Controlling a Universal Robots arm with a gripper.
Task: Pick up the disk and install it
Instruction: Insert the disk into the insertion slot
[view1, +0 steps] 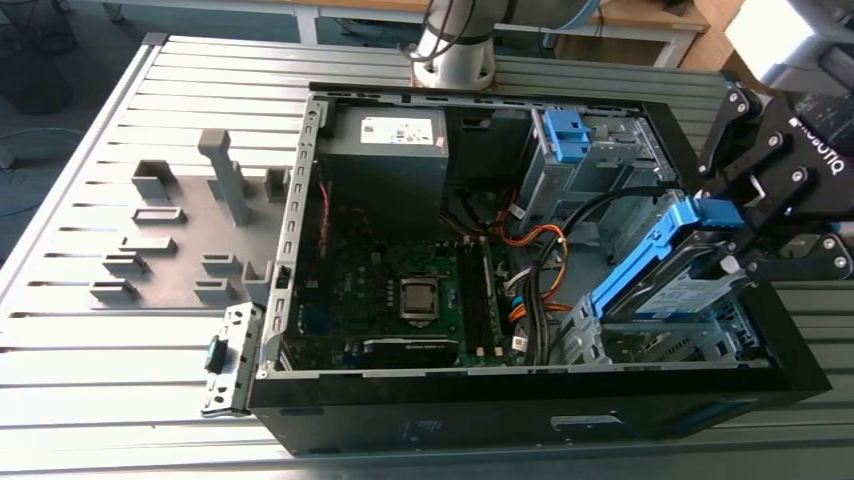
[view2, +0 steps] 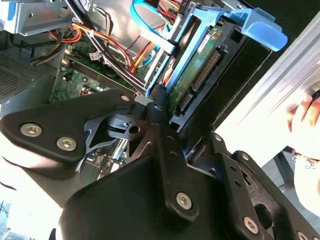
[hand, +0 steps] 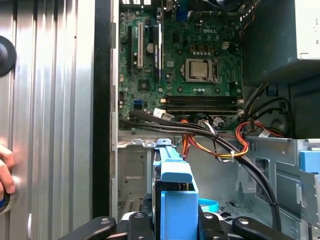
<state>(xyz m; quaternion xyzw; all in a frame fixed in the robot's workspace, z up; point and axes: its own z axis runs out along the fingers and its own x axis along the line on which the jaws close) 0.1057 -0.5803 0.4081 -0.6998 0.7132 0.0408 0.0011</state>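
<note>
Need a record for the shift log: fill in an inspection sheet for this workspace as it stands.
Surface: ribbed metal table, carrying an open computer case.
Job's things: the disk, in its blue bracket, tilted above the case's drive bay, not seated.
Clutter: grey fixture blocks on the table, at the exterior view's left.
Grippers: gripper, shut on the disk.
Cables: orange, red and black wires loose inside the case beside the bay.
Surroundings: a person's hand beside the table; the arm's base behind the case.
</note>
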